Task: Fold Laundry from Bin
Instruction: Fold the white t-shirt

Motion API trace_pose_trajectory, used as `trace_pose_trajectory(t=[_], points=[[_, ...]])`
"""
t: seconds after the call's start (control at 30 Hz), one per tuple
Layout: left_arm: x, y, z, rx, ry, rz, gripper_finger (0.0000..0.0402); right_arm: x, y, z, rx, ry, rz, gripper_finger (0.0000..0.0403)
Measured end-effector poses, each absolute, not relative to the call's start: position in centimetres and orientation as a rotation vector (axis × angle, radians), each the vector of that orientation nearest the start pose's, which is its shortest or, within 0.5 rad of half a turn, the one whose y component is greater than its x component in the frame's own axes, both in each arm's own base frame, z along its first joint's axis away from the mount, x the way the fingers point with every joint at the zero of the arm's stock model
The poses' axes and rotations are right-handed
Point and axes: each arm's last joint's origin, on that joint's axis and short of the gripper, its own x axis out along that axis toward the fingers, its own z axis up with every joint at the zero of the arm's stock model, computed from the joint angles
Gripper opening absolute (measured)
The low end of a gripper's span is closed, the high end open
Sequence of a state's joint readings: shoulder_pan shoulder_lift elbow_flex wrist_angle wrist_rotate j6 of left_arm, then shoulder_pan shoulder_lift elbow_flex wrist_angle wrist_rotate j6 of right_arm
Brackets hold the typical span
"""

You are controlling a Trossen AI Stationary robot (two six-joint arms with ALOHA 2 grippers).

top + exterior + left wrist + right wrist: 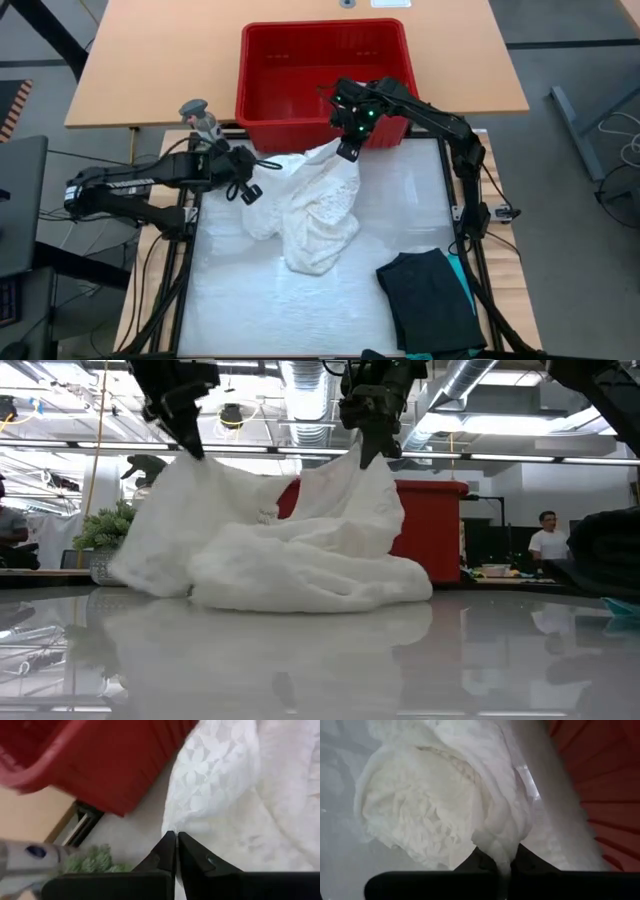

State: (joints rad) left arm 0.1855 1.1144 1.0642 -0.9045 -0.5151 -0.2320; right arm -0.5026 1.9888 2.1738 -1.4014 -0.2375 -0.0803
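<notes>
The white lacy top (305, 205) hangs below both clamped grippers, left gripper (250, 192) and right gripper (347, 152) each pinching a corner, its length trailing away from the bin (325, 75).

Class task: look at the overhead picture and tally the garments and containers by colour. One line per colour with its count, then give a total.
White: 1, the lacy top, crumpled on the table
Black: 1, the folded garment at the table's near right corner
Teal: 1, the garment peeking out beside the black one
Red: 1, the bin behind the work area
Total: 4
</notes>
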Motion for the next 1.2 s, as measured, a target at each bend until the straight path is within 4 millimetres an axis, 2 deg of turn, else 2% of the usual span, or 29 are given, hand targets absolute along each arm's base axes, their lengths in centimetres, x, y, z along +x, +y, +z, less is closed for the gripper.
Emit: trace_pose_trajectory(t=[0.13, 0.27, 0.4, 0.5, 0.6, 0.77, 0.87, 0.97, 1.03, 1.2], points=[[20.0, 5.1, 29.0, 0.001, 0.940, 0.699, 0.0020, 34.5, -18.2, 35.9, 0.370, 1.143, -0.185, 0.0030], [20.0, 4.8, 27.7, -0.045, 0.996, 0.556, 0.0058, 34.6, -18.0, 35.9, 0.368, 1.144, -0.181, 0.0034], [20.5, 4.3, 28.0, -0.094, 0.946, 0.473, 0.0099, 34.6, -18.1, 35.9, 0.368, 1.144, -0.181, 0.0034], [21.6, 3.9, 28.2, -0.023, 0.847, 0.427, 0.0119, 34.6, -18.0, 35.9, 0.368, 1.144, -0.181, 0.0031], [23.0, 3.4, 26.8, 0.063, 0.793, 0.377, 0.0128, 34.6, -18.0, 35.9, 0.368, 1.144, -0.181, 0.0033], [25.3, 3.0, 24.7, 0.161, 0.690, 0.423, 0.0130, 34.6, -18.0, 35.9, 0.370, 1.148, -0.180, 0.0034], [26.9, 3.0, 23.2, 0.269, 0.713, 0.475, 0.0130, 34.6, -18.0, 35.9, 0.370, 1.149, -0.180, 0.0032], [28.4, 3.0, 21.4, 0.315, 0.741, 0.445, 0.0130, 34.6, -18.0, 35.9, 0.371, 1.148, -0.179, 0.0034], [29.0, 2.9, 20.1, 0.310, 0.782, 0.433, 0.0130, 34.6, -18.0, 35.9, 0.371, 1.149, -0.179, 0.0035], [29.5, 3.3, 17.7, 0.356, 0.869, 0.593, 0.0130, 34.5, -18.0, 35.8, 0.373, 1.151, -0.176, 0.0033]])
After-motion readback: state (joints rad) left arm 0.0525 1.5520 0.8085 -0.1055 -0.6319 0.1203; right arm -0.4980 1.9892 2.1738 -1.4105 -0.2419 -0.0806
